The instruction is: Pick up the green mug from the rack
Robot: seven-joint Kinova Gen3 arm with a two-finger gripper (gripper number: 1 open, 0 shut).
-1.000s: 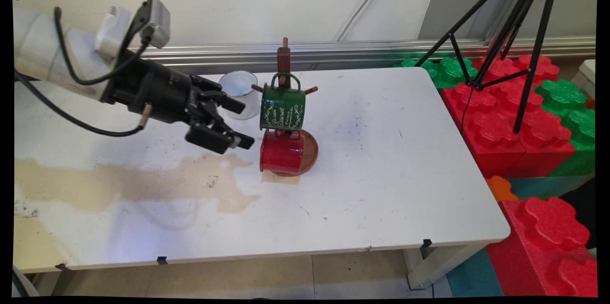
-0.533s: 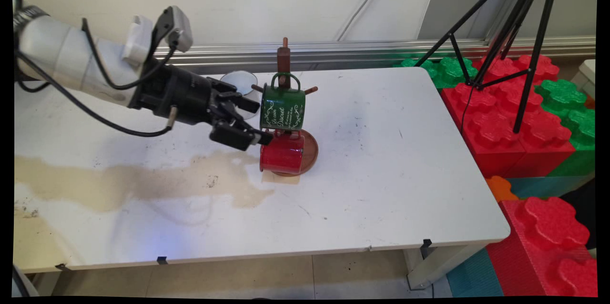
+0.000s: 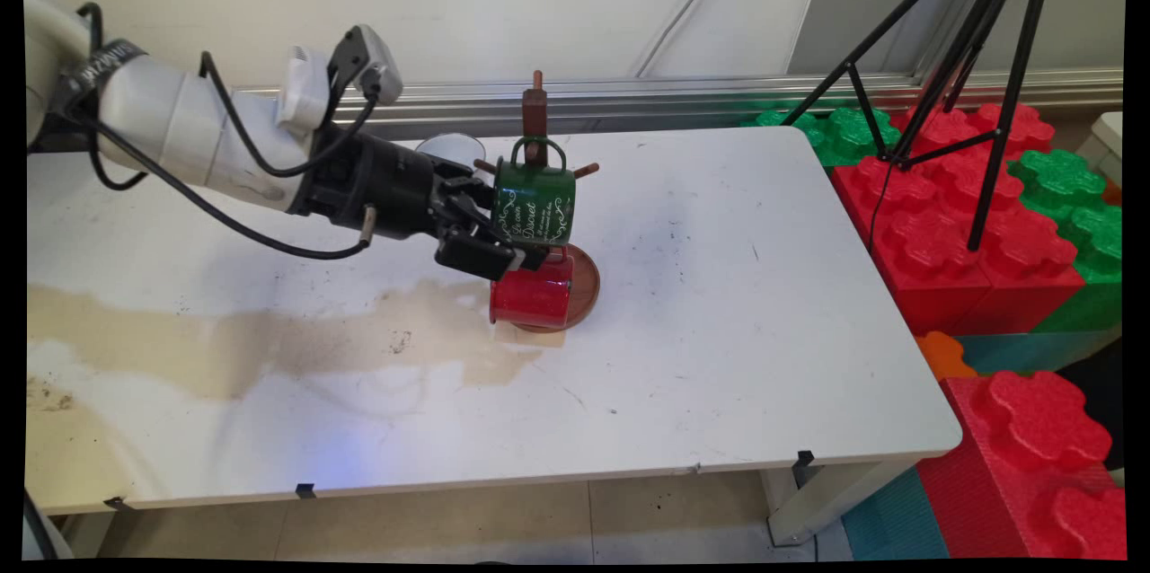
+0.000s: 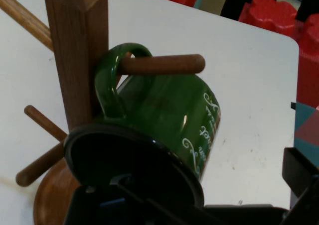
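A green enamel mug [image 3: 532,205] with white lettering hangs by its handle on a peg of a wooden mug tree [image 3: 535,110]. In the hand view the green mug [image 4: 169,110] fills the middle, its dark mouth turned toward the camera, and the tree's post [image 4: 75,51] rises at the left. My gripper [image 3: 505,232] is open and right up against the mug's left side, at its mouth. One finger [image 4: 301,177] shows at the right edge, apart from the mug. A red mug [image 3: 532,290] hangs just below, over the tree's round base [image 3: 586,278].
A white mug [image 3: 447,147] stands behind my arm, partly hidden. My arm's brownish shadow spreads over the table's left half. Large red and green blocks [image 3: 970,223] and a black tripod [image 3: 979,61] stand off the table's right edge.
My arm has moved a little to the right and down, bringing the open gripper from left of the mugs up to the green mug. The mugs and the tree have stayed put.
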